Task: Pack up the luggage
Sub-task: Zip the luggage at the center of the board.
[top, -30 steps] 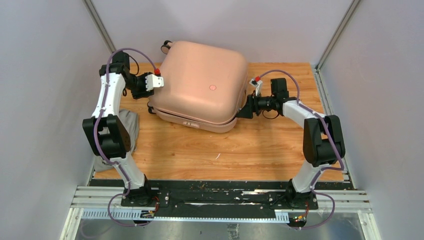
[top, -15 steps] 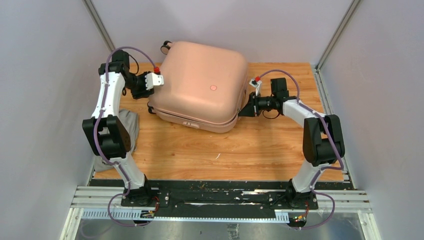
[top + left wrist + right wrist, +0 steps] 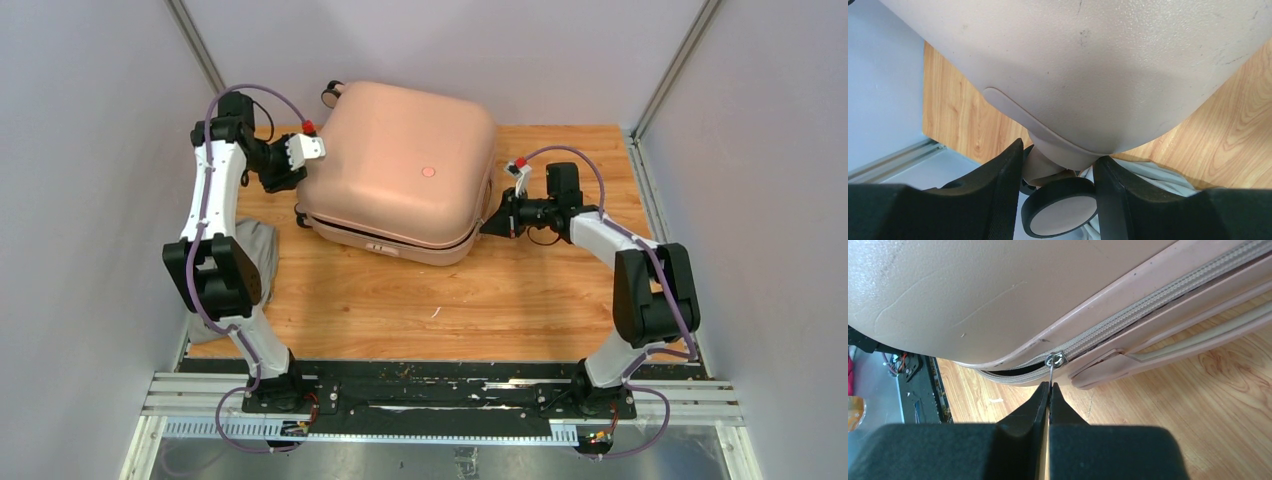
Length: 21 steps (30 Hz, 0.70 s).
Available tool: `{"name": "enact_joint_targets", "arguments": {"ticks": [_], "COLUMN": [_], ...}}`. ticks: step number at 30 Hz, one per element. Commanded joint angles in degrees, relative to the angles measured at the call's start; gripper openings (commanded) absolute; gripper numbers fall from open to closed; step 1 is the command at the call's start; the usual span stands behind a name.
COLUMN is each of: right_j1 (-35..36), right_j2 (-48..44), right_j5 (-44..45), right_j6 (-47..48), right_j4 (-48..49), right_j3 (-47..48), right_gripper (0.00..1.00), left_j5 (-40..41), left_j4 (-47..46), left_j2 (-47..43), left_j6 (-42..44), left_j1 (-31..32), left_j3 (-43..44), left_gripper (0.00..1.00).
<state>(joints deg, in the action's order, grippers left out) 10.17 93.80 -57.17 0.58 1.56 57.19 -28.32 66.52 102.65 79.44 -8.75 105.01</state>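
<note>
At the near left of the tabletop (image 3: 450,300) a grey cloth bundle (image 3: 258,255) lies outside the case, close by the left arm. If it belongs inside, zipping now would seal the case without it.

Further in, at the case's near right corner, the right end effector (image 3: 1049,386) has its fingers pressed together on the thin metal zipper pull (image 3: 1052,374). The slider (image 3: 1056,360) sits on the curve of the track, and a dark unzipped gap shows beside it. The hold is only on a sliver of wire. A tug angled away from the track could slip the pull from the pads or jam the slider on the bend, and the black lining could snag in the teeth.

The luggage (image 3: 400,170) lies flat with its lid down, toward the back of the tabletop.

At its near left corner the left end effector (image 3: 1059,152) stands half apart and seems clamped on the wheel mount (image 3: 1048,162) above the wheel (image 3: 1060,215). A caster can swivel, so this brace may give way and let the case slide or turn under the zip pull.
</note>
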Motion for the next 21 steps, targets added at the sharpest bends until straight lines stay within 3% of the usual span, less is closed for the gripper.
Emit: {"name": "enact_joint_targets", "arguments": {"ticks": [1, 21], "right_j1": [2.3, 15.1], "right_j2": [-4.3, -19.0], "right_j5": [-1.8, 9.1], "right_j6": [-3.1, -4.4], "right_j4": [1.4, 1.0], "right_j3": [-2.2, -13.6], "right_gripper": [0.0, 0.0], "left_j5": [-3.7, -4.2], "left_j4": [-2.3, -2.4], "left_j2": [-3.9, -6.5], "left_j6": [-3.2, -5.2], "left_j1": [0.8, 1.4], "left_j3": [1.9, -4.2], "left_gripper": [0.0, 0.0]}}
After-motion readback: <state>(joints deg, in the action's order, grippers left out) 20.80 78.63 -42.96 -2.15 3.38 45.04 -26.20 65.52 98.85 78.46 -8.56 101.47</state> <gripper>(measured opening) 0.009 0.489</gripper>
